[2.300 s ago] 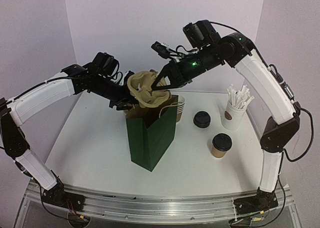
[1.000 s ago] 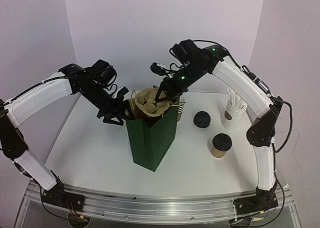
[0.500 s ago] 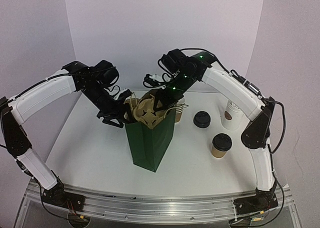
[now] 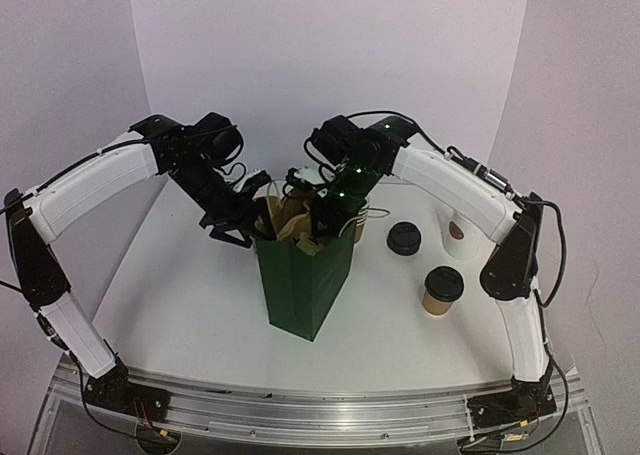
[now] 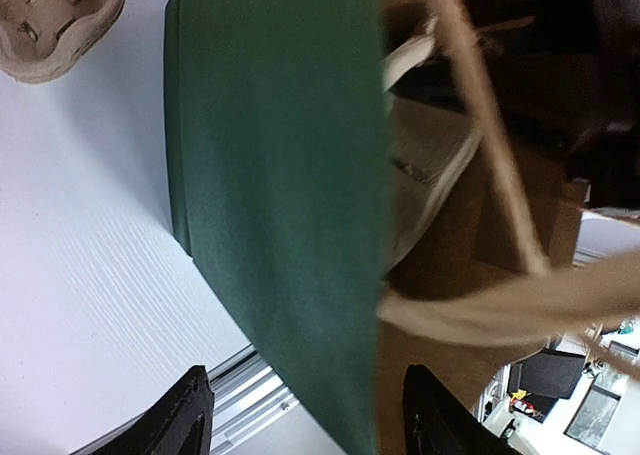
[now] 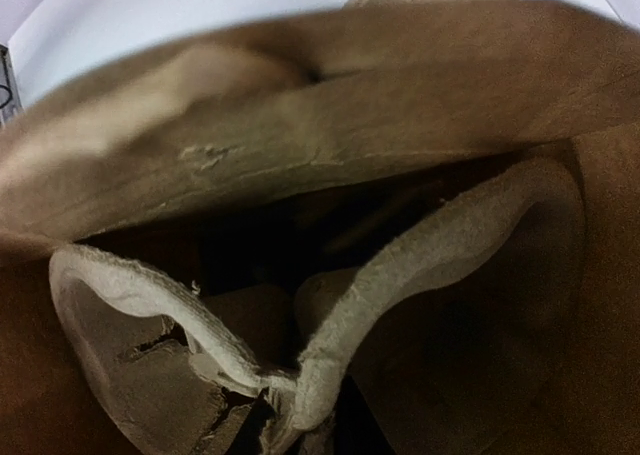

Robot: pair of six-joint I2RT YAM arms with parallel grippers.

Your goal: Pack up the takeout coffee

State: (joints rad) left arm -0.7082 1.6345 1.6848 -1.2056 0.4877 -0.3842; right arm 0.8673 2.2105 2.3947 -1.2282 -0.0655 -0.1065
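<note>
Reaching down into the mouth of the green paper bag (image 4: 303,285), the right gripper (image 4: 320,233) pinched the rim of the moulded pulp carrier tray (image 6: 430,245), which sat within the bag's brown lining. The left gripper (image 5: 305,395) hung at the bag's left rim with its jaws spread wide, the green wall between them. The takeout coffee (image 4: 441,290) stood upright on the table (image 4: 170,295), lid on, to the right of the bag and apart from it. A black lid (image 4: 404,238) lay just behind it. The round brown mark on the white cup (image 4: 456,231) was too small to read.
</note>
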